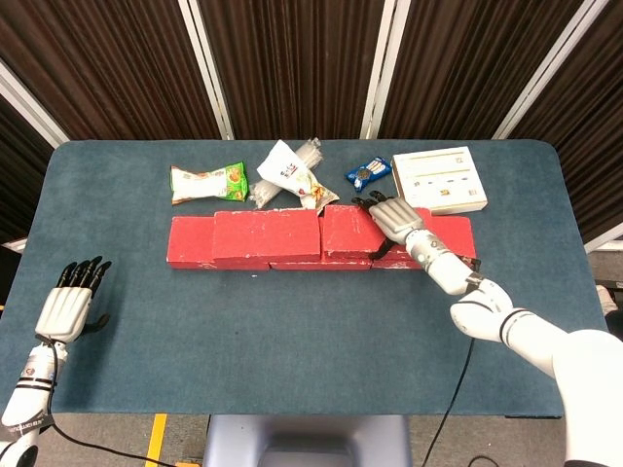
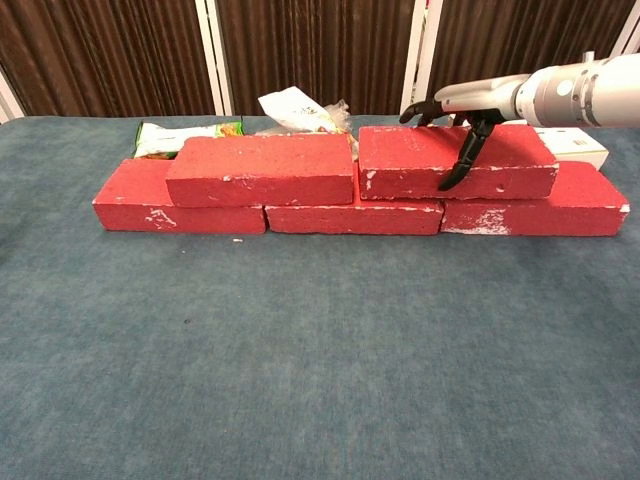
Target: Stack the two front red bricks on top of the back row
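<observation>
Three red bricks form the bottom row (image 1: 190,243) (image 2: 352,218) across the middle of the table. Two more red bricks lie on top of it, end to end. The upper left brick (image 1: 265,233) (image 2: 260,168) lies free. My right hand (image 1: 394,216) (image 2: 470,100) grips the upper right brick (image 1: 346,232) (image 2: 400,165), with its fingers over the back edge and its thumb down the front face. My left hand (image 1: 68,302) hovers near the table's front left corner, holding nothing, and shows only in the head view.
Behind the bricks lie a green snack bag (image 1: 206,181), a white crumpled bag (image 1: 287,173), a blue packet (image 1: 368,172) and a white box (image 1: 440,180). Blue cloth (image 1: 292,341) covers the table in front of the bricks.
</observation>
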{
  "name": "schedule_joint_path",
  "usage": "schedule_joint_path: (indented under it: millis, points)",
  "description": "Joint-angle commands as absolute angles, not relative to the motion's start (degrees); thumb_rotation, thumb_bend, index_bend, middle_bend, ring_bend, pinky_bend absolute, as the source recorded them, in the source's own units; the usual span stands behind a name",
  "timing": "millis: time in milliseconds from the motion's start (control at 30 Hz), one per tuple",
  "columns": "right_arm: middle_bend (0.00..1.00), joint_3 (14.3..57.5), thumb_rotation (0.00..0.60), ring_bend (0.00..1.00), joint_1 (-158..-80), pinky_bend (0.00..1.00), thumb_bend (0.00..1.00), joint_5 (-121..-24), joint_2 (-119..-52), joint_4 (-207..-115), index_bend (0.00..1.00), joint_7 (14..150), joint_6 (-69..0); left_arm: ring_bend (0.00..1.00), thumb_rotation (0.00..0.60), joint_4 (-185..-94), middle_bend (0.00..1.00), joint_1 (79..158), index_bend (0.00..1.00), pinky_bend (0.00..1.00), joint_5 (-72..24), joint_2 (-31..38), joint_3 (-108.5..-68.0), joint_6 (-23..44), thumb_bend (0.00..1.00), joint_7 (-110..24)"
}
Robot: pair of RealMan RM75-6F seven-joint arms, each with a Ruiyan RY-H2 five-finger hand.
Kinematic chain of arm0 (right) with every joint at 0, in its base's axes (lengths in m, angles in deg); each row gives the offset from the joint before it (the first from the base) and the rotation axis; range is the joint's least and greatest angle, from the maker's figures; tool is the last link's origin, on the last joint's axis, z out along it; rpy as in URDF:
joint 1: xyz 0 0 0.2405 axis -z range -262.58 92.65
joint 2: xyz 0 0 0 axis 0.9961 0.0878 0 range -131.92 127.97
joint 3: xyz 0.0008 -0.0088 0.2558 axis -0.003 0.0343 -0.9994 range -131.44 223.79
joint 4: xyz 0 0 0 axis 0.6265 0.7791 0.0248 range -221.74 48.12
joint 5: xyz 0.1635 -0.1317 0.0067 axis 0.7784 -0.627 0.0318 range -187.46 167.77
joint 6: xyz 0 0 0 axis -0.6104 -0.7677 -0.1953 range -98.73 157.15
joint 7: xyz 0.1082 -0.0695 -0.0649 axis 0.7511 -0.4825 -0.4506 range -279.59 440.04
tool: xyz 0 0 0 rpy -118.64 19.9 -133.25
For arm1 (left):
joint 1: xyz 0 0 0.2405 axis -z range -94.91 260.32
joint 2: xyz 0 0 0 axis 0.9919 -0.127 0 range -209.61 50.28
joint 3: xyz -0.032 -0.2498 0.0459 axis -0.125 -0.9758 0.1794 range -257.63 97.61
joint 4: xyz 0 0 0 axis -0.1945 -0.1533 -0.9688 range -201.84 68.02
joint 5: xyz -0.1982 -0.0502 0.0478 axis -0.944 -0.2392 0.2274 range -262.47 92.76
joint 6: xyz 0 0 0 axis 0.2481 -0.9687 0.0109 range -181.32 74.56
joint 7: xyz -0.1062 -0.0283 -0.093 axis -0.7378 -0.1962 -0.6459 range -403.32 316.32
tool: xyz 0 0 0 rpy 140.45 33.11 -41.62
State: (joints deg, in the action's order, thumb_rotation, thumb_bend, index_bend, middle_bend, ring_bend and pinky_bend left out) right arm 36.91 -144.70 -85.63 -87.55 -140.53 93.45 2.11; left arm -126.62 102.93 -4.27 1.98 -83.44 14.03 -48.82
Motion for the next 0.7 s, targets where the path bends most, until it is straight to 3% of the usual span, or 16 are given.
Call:
schedule_joint_path:
  millis: [33,500,700]
  points:
    - [0.23,36.6,0.6,0.11,-144.6,0.38,0.11,-84.9,-87.6,-140.9,0.0,92.8,1.9,0.0,0.6,-126.6,0.0,102.9,0.0,0.04,-4.2,2.0,-83.4,14.0,0.27,-48.9]
    - [0.22,36.3,0.6,0.1,-144.7,0.37,0.09,-82.9,-87.3,-143.2,0.0,89.8,1.8,0.0,0.6,-126.8,0.0,102.9,0.0,0.04,-4.0,1.7,-83.5,14.1,0.27,-49.3]
    - [0.14,36.3,0.6,0.04,-144.7,0.29,0.06,-82.0,-87.6,-143.1,0.0,88.8,2.0,0.0,0.6,-126.8,0.0,102.9,0.0,0.04,-4.0,1.7,-83.5,14.0,0.27,-49.5]
